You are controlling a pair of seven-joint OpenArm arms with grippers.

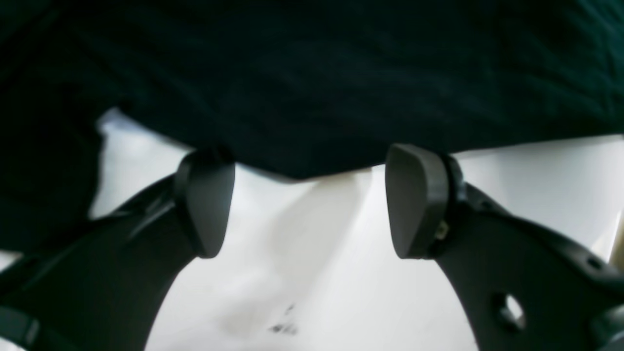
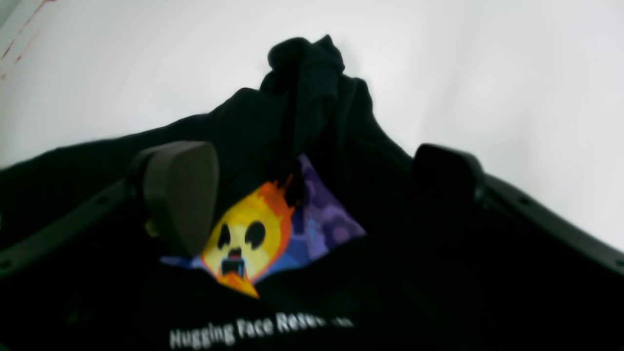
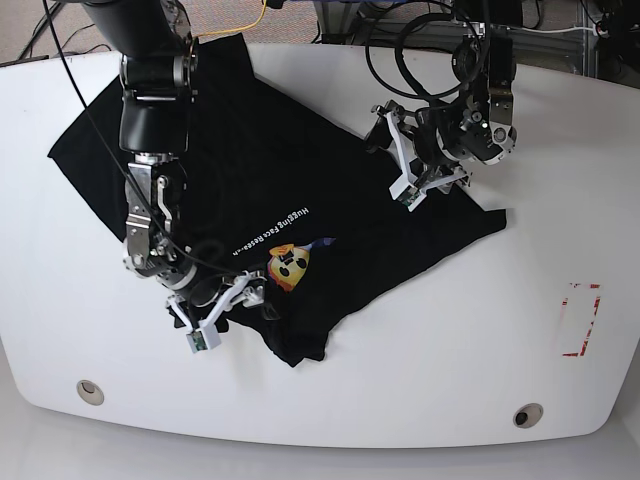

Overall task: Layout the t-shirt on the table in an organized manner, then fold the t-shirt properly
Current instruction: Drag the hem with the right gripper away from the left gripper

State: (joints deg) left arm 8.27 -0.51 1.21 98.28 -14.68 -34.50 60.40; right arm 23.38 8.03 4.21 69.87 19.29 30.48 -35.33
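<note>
— Where are the arms?
— The right gripper sits at seven o'clock, low, jaws parted, its arm reaching down from eleven.
— And the other?
— The left gripper at one o'clock, jaws partly open, wrist bent.

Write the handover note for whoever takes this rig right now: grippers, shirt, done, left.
Left gripper: open, empty, fingers at a black hem over bare table.
Right gripper: open, poised over the cartoon print, gripping nothing.
The t-shirt: spread diagonally across the table, print side up, but crumpled; a bunched fold sits by the print, edges uneven.
Done: shirt roughly laid out.
Left: smooth the bunched part, square it up, then do every fold.
</note>
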